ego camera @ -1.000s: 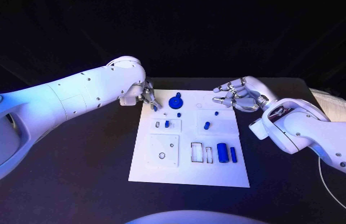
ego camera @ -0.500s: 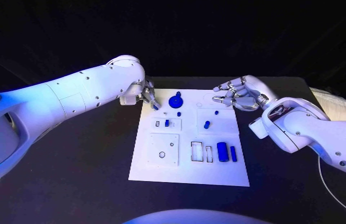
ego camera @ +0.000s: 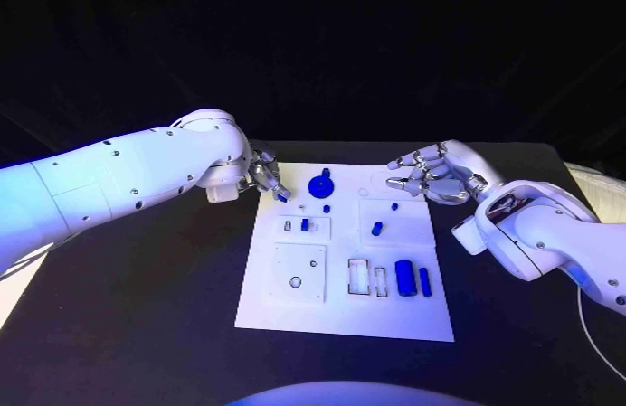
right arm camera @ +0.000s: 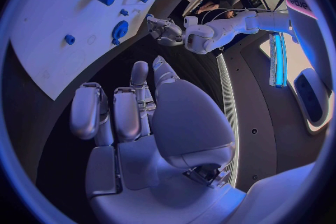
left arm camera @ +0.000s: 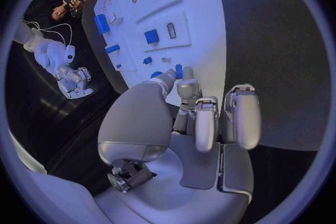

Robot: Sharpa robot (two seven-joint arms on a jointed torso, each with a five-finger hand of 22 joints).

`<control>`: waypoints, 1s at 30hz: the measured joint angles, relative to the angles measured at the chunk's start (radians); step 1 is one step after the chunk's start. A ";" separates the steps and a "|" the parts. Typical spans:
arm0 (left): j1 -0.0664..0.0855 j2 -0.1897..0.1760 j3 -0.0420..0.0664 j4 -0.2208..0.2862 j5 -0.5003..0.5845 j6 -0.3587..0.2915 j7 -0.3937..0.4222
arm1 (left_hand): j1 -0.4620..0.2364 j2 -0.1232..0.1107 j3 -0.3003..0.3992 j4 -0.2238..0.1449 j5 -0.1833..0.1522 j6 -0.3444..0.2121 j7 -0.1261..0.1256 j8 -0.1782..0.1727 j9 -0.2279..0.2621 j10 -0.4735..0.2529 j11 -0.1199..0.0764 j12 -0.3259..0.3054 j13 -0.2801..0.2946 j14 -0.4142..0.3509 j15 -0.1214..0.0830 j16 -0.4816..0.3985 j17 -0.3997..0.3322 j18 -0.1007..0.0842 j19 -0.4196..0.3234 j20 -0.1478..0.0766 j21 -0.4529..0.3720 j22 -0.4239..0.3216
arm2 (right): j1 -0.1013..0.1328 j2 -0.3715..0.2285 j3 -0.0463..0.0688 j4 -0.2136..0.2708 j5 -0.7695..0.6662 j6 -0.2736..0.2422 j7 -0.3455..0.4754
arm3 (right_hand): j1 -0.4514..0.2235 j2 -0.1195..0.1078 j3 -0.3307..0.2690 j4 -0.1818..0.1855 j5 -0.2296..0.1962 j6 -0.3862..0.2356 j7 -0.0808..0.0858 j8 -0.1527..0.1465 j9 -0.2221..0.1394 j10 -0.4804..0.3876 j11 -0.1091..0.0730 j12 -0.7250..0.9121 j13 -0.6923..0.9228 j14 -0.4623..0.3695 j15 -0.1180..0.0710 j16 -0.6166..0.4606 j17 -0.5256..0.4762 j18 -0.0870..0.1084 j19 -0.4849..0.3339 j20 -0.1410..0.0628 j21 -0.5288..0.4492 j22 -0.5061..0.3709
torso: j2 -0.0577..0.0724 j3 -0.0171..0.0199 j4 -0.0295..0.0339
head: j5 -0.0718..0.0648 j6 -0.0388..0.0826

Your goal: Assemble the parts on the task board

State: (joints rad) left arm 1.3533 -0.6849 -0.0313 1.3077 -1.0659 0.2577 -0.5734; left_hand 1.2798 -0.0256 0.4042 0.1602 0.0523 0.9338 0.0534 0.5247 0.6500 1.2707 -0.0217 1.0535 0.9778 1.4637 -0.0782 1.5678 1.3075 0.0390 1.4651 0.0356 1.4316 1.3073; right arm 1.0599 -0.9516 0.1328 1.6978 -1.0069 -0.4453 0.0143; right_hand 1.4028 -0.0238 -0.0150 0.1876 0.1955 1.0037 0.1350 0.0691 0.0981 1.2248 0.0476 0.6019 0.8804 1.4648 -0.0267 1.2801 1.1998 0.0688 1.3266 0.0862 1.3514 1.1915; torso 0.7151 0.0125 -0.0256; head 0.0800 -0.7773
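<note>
The left hand has drawn slightly back from the round part on the board, fingers curled, holding a small blue part. The right hand stays put, loosely curled and empty.

Head camera looks down; both wrist cameras share the task board obliquely.

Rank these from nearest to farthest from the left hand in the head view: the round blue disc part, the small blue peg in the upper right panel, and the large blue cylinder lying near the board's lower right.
1. Round blue disc part: beside the left hand, at the board's far end.
2. Small blue peg: mid-board, right half.
3. Large blue cylinder: lower right, toward the robot.
</note>
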 measured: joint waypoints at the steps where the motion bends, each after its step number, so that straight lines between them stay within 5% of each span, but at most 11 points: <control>1: 0.000 -0.012 -0.001 0.021 0.002 -0.013 0.000 | -0.004 -0.004 0.008 -0.001 0.000 0.000 0.000 0.000 0.000 0.002 0.002 0.000 0.000 0.000 0.000 0.000 0.000 0.000 0.000 0.000 0.000 0.000 | 0.000 0.000 0.000 0.000 0.000 0.000 0.000 | 0.000 0.000 0.000 0.000 0.000 0.000 0.000 0.000 0.000 0.000 0.000 0.000 0.000 0.000 0.000 0.000 0.000 0.000 0.000 0.000 0.000 0.000 | 0.000 -0.0001 0.0000 | 0.000 0.000; 13: -0.049 -0.093 -0.017 0.195 -0.058 -0.166 0.023 | -0.036 -0.036 0.072 -0.010 -0.003 0.008 -0.007 0.013 0.000 0.018 -0.004 0.005 0.000 0.000 0.000 0.000 0.000 0.000 0.000 0.000 0.000 0.001 | -0.008 0.001 -0.001 -0.004 0.000 0.005 0.000 | 0.000 0.000 0.000 0.000 0.000 0.000 0.000 0.000 0.000 0.000 0.000 -0.004 -0.001 0.000 0.000 0.000 0.000 0.000 0.000 0.000 0.000 -0.003 | 0.000 -0.0039 0.0052 | -0.006 -0.008; 30: -0.074 -0.110 -0.020 0.230 -0.111 -0.183 0.024 | -0.049 -0.049 0.100 -0.027 -0.006 0.010 -0.006 0.013 -0.001 0.025 -0.004 0.005 0.000 0.000 0.000 0.000 0.000 0.000 0.000 0.000 0.004 0.001 | -0.012 0.001 -0.001 -0.005 0.000 0.008 0.000 | 0.004 0.004 0.000 0.000 0.000 0.000 0.000 0.000 0.000 0.000 0.000 -0.004 -0.001 0.000 0.000 0.000 -0.001 0.000 -0.007 0.000 0.000 -0.004 | 0.000 -0.0035 0.0034 | -0.001 -0.016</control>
State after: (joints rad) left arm 1.2798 -0.7948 -0.0514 1.5376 -1.1766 0.0746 -0.5497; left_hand 1.2309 -0.0743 0.5045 0.1332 0.0459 0.9439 0.0474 0.5376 0.6486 1.2956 -0.0252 1.0583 0.9779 1.4637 -0.0782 1.5677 1.3073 0.0392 1.4650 0.0357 1.4355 1.3080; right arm 1.0481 -0.9501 0.1317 1.6923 -1.0067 -0.4375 0.0139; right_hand 1.4069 -0.0198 -0.0150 0.1876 0.1955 1.0037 0.1350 0.0691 0.0978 1.2249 0.0477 0.5977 0.8794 1.4648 -0.0266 1.2801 1.1989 0.0689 1.3193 0.0861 1.3515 1.1870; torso 0.7155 0.0090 -0.0222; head 0.0785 -0.7932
